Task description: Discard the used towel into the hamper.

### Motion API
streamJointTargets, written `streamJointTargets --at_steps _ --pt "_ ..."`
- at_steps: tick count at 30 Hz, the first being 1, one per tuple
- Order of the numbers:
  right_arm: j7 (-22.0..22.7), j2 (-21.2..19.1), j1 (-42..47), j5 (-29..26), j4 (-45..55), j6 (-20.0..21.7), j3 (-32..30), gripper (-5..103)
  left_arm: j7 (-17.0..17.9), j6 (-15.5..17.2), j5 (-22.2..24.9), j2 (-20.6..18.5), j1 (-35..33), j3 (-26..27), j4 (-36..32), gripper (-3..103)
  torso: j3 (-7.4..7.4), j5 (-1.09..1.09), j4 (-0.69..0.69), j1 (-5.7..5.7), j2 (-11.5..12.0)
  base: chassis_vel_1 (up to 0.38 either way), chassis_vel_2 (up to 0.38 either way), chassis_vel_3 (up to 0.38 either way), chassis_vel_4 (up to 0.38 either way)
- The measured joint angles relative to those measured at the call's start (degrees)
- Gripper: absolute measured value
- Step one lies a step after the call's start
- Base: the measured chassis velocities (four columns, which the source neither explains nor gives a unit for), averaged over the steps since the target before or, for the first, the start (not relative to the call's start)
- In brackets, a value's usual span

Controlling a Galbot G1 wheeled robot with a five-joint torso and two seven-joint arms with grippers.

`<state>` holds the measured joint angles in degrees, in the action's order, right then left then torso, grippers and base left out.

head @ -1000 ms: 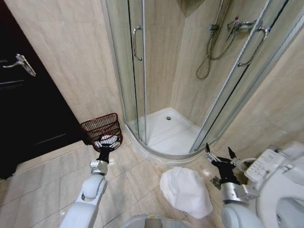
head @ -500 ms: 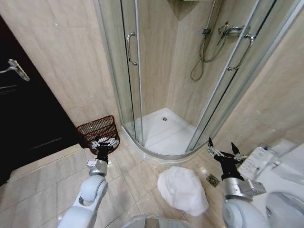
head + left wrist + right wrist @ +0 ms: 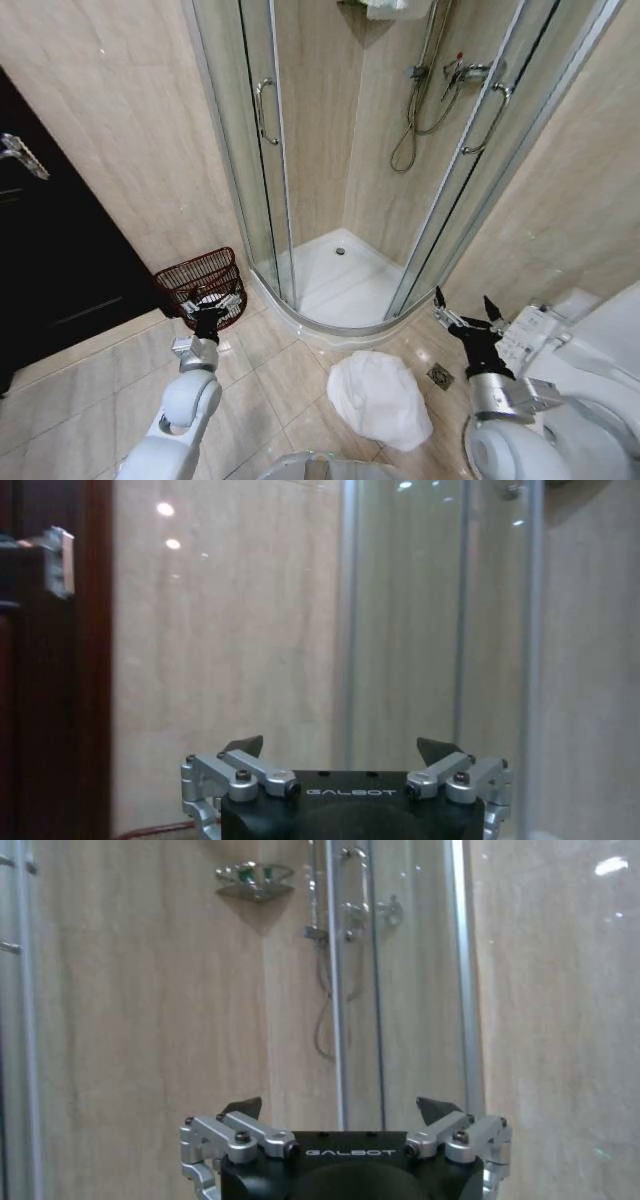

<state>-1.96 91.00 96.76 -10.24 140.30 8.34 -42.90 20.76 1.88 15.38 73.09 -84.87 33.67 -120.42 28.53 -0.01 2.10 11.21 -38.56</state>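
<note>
A crumpled white cloth towel (image 3: pixel 380 398) lies on the beige tiled floor (image 3: pixel 270 375) in the lower middle of the head view, just in front of the curved white shower tray (image 3: pixel 335 275). Nothing touches it. The small round dark red-brown openwork woven hamper (image 3: pixel 200 284) stands at the left of centre in that view, on the floor against the beige tiled wall (image 3: pixel 120 130), between the dark wooden door (image 3: pixel 45 260) at the far left and the glass shower enclosure (image 3: pixel 262 150). Something white shows inside the hamper.

The left gripper (image 3: pixel 207 313) is held up at the lower left of the head view, in line with the hamper's near side; whether it touches the rim cannot be told. In the left wrist view the same gripper (image 3: pixel 345 748) has its fingers spread wide with nothing between them, facing the wall and the glass door frame.

The right gripper (image 3: pixel 465 316) is raised at the lower right of the head view, beside the white toilet (image 3: pixel 590 370) and well apart from the towel, its two fingers splayed wide and empty. The right wrist view shows that gripper (image 3: pixel 345 1108) pointing at the shower hose (image 3: pixel 322 1012) behind the glass.
</note>
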Motion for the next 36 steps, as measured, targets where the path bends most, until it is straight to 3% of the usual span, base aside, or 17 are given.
streamJointTargets --at_steps 9,22,28,36 --pt "-1.5 -0.41 -0.25 0.78 0.02 -0.46 0.78 100 0.92 2.09 -0.73 0.92 0.89 2.6 -0.95 100 1.4 0.01 0.0 0.99 -2.37 0.0 0.0 0.0 0.0" --pt "-1.4 -0.16 0.06 0.55 0.7 -0.05 1.48 100 0.13 3.44 -1.28 1.58 0.42 1.38 -2.95 100 3.09 0.01 0.0 2.36 -5.46 0.0 0.0 0.0 0.0" --pt "-1.35 -0.13 0.48 0.01 0.98 0.11 1.64 100 -5.84 3.47 -0.4 2.44 0.18 2.0 -4.74 100 4.24 0.01 0.0 3.1 -7.34 0.0 0.0 0.0 0.0" --pt "-2.02 -0.59 0.25 -0.84 1.18 0.24 1.08 100 -10.98 3.57 0.87 2.2 0.36 3.26 -5.11 100 5.28 0.01 0.0 3.97 -9.24 0.0 0.0 0.0 0.0"
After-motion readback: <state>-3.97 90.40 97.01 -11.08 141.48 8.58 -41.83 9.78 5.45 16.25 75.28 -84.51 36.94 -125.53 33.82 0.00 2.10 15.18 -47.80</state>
